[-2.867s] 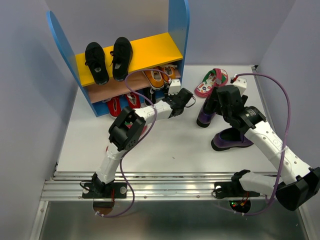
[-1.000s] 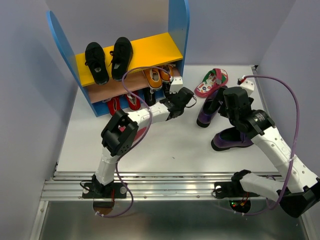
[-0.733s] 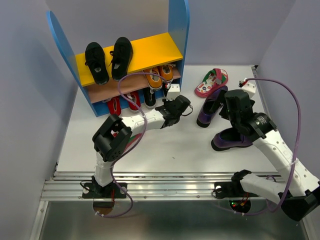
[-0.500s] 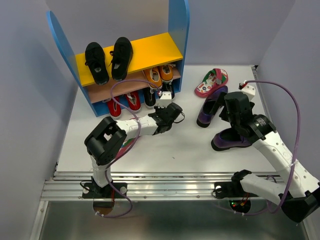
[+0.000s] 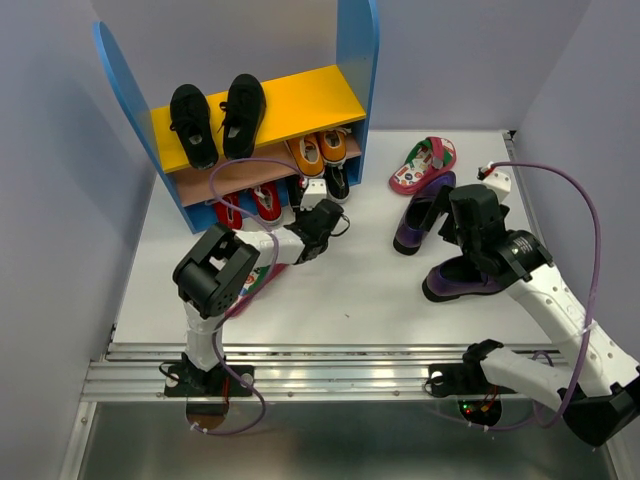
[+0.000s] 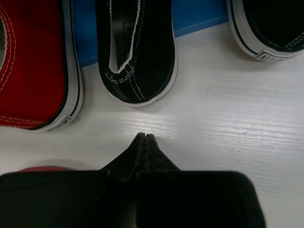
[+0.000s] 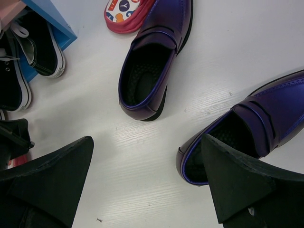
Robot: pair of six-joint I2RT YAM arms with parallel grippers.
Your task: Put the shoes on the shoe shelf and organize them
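Note:
The shoe shelf [image 5: 290, 100] stands at the back left. Two black sneakers [image 5: 218, 120] are on its yellow top board, and orange shoes [image 5: 318, 152] are on the lower board. Red shoes [image 5: 245, 207] and black shoes [image 5: 337, 181] sit at table level. My left gripper [image 5: 308, 208] is shut and empty, its tips [image 6: 144, 136] just short of a black shoe [image 6: 137, 47], with a red shoe [image 6: 33, 66] to its left. My right gripper [image 7: 147, 142] is open and empty above the table between two purple loafers [image 7: 154, 66] [image 7: 251, 128]. A pink flip-flop lies behind them.
Grey walls close in the table on the left, back and right. The shelf's blue base bar [image 6: 199, 16] runs behind the floor-level shoes. My left arm [image 7: 14, 135] shows at the left edge of the right wrist view. White table [image 5: 340, 300] lies in front of the shelf.
My left gripper has drawn back from the shelf's right end and moved left, in front of the black shoes. The orange shoes sit further in. My right arm has barely moved.

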